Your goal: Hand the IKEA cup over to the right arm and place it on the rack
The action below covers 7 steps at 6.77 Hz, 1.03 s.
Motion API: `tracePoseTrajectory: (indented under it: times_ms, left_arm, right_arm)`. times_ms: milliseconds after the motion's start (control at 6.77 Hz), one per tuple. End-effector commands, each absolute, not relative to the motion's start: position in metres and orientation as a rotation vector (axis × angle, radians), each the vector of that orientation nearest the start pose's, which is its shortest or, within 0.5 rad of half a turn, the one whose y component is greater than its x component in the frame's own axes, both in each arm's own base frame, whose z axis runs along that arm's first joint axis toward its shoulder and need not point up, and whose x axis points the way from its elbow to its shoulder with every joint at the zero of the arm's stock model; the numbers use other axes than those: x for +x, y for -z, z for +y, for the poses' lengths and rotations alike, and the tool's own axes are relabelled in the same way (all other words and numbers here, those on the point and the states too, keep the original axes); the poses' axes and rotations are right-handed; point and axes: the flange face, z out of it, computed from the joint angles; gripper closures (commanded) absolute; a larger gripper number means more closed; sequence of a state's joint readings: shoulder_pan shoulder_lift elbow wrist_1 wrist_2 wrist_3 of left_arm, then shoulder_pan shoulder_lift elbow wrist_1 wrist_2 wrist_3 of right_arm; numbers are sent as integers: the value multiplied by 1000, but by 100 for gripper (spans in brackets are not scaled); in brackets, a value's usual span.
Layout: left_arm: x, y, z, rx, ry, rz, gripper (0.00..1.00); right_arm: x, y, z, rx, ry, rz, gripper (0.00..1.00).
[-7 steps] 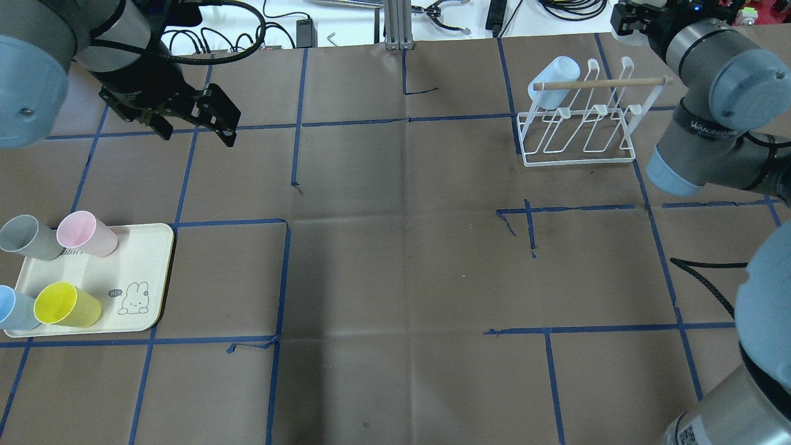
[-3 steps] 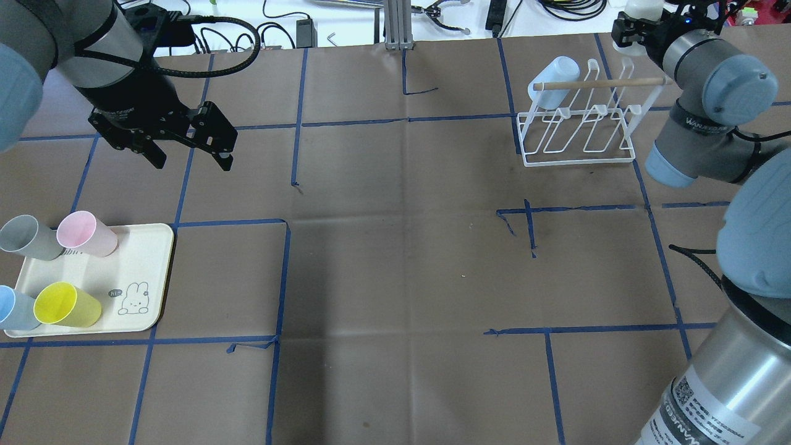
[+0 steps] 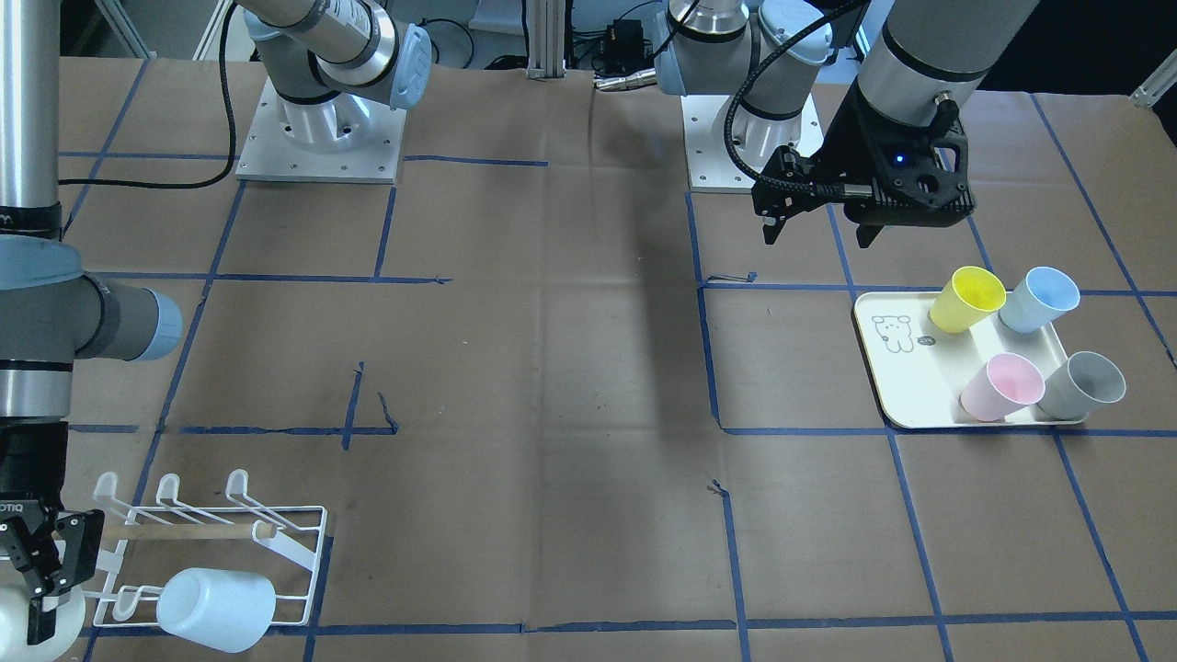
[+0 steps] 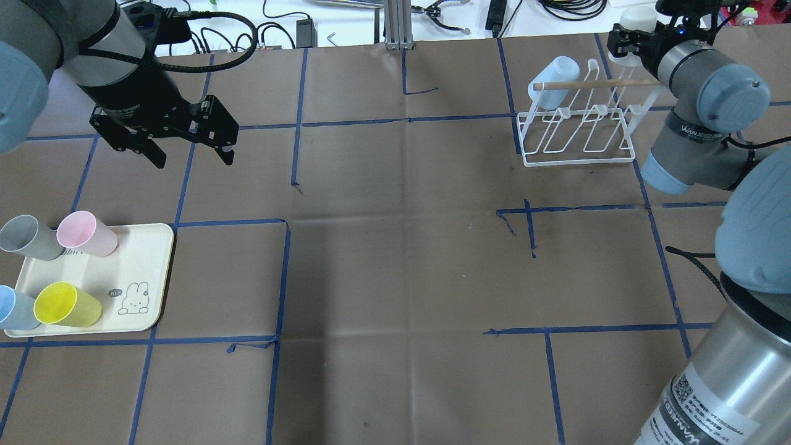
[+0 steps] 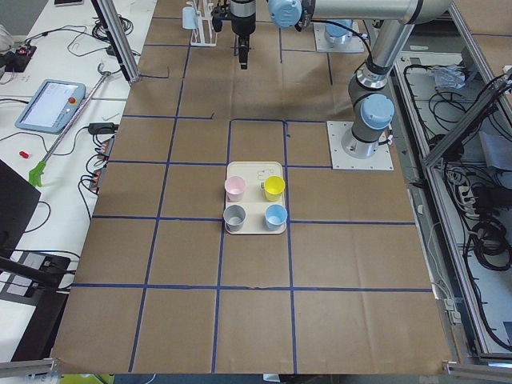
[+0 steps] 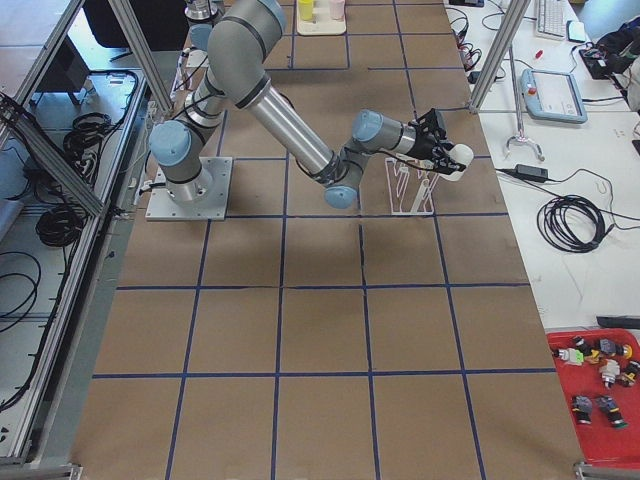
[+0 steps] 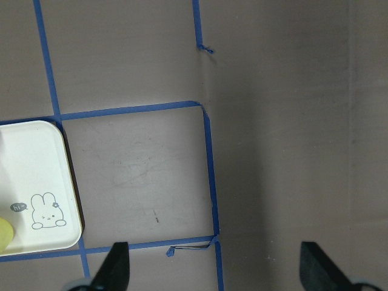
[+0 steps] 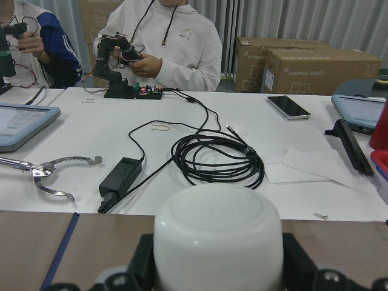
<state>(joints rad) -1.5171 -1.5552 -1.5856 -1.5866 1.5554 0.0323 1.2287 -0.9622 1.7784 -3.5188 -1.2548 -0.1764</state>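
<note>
A white IKEA cup (image 8: 218, 230) sits clamped between the fingers of my right gripper (image 8: 218, 273), its base facing the wrist camera. The right arm (image 4: 710, 117) holds this cup (image 4: 631, 16) in the gripper (image 4: 630, 32) just beyond the far right end of the white wire rack (image 4: 578, 127). From the front, the gripper (image 3: 41, 593) hangs left of the rack (image 3: 202, 533). A pale blue cup (image 4: 553, 79) hangs on the rack's left prong. My left gripper (image 4: 185, 147) is open and empty over bare table, up and right of the tray.
A cream tray (image 4: 139, 266) at the near left carries pink (image 4: 86, 233), grey (image 4: 28, 237), yellow (image 4: 65, 304) and blue (image 4: 12, 308) cups. Beyond the far table edge, cables (image 8: 212, 160) lie on a white bench where people sit.
The right arm has swung in, bringing the white cup closer to the rack's right end. The left gripper has shifted slightly toward the tray side, still open.
</note>
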Motion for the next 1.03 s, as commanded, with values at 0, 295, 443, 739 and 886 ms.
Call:
tracePoseTrajectory:
  times_ms: [0, 295, 443, 739, 886]
  left_arm:
    - [-108, -484, -495, -95, -16, 3153, 1]
    - [-109, -481, -497, -87, -26, 3153, 1]
    - [-109, -479, -498, -90, -33, 3153, 1]
    - [-109, -480, -498, -82, -19, 3153, 1]
    - [-110, -482, -497, -61, -12, 3153, 1]
  right_arm:
    - [-58, -270, -652, -41, 1698, 2656, 72]
    - [-58, -269, -652, -18, 1692, 2652, 1]
    - [-59, -268, -652, -15, 1680, 2660, 0]
    - [-59, -275, -652, -19, 1695, 2659, 0]
    - [-58, -300, -650, -24, 1746, 2640, 0]
